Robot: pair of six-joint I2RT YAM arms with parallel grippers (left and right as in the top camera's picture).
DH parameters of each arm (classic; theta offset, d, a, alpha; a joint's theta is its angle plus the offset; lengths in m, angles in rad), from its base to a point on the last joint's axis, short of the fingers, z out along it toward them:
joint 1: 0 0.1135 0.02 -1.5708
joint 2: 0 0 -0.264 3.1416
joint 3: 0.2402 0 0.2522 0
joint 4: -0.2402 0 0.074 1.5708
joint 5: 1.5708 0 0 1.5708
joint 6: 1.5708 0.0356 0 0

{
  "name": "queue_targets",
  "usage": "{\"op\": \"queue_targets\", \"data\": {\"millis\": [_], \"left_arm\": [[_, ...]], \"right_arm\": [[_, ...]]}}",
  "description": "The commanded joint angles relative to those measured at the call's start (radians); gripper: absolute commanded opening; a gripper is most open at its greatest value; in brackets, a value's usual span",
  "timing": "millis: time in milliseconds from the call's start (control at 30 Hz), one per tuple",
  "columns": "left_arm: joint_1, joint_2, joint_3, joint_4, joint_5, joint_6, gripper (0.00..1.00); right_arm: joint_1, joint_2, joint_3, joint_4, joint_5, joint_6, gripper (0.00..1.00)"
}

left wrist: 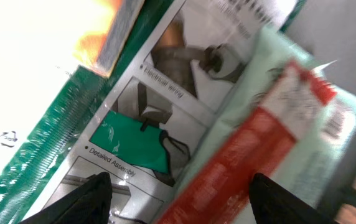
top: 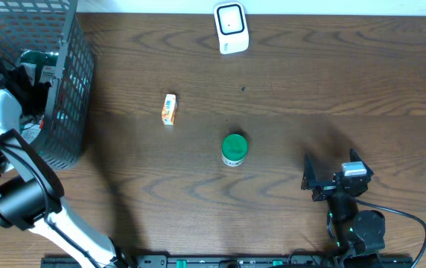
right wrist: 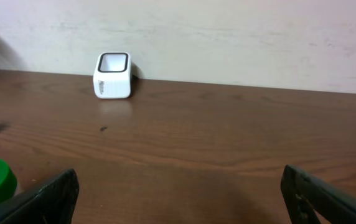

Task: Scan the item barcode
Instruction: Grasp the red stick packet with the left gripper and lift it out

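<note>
Dark wood table (top: 310, 89); we see wire basket (top: 75, 67) holding green packet (left wrist: 134, 137) printed "Detailed Assembly"; left jaws, right jaws both spread, empty.

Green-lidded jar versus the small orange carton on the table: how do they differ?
The green-lidded jar is round and stands upright, lid up; the orange carton is boxy and lies flat. The jar sits mid-table, the carton nearer the mesh basket. Both rest on the wooden table, untouched.
</note>
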Motion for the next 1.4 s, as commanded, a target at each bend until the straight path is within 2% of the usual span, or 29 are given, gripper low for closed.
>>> {"op": "queue_targets", "data": {"millis": [0,133,533,667,767,800,900,933,1100,1367], "left_arm": [[-0.003,-0.075,0.025,0.006,0.051,0.012,0.72],[-0.003,-0.071,0.019,-0.005,0.088,0.013,0.77],[-0.007,0.016,-0.032,-0.004,0.035,0.043,0.77],[-0.007,0.039,-0.032,-0.004,0.035,0.042,0.62],[-0.006,0.029,-0.027,0.002,0.035,0.042,0.31],[-0.006,0.022,-0.023,0.001,0.035,0.042,0.25],[-0.006,-0.011,-0.003,0.0,0.035,0.042,0.18],[-0.005,-0.03,0.005,0.0,0.035,0.042,0.13],[-0.005,-0.172,0.021,0.026,0.035,-0.024,0.1],[-0.008,-0.509,0.021,0.018,0.05,-0.214,0.1]], "right_arm": [[-0.004,0.0,-0.001,-0.003,0.009,0.017,0.99],[-0.004,0.0,-0.001,-0.003,0.01,0.017,0.99],[-0.004,0.0,-0.001,-0.003,0.01,0.017,0.99],[-0.004,0.0,-0.001,-0.004,0.01,0.017,0.99],[-0.004,0.0,-0.001,-0.004,0.01,0.017,0.99],[-0.004,0.0,-0.001,-0.004,0.009,0.017,0.99],[-0.004,0.0,-0.001,-0.003,0.01,0.017,0.99],[-0.004,0.0,-0.001,-0.003,0.01,0.017,0.99],[-0.004,0.0,-0.001,-0.003,0.009,0.017,0.99],[-0.004,0.0,-0.001,-0.004,0.01,0.017,0.99]]}}
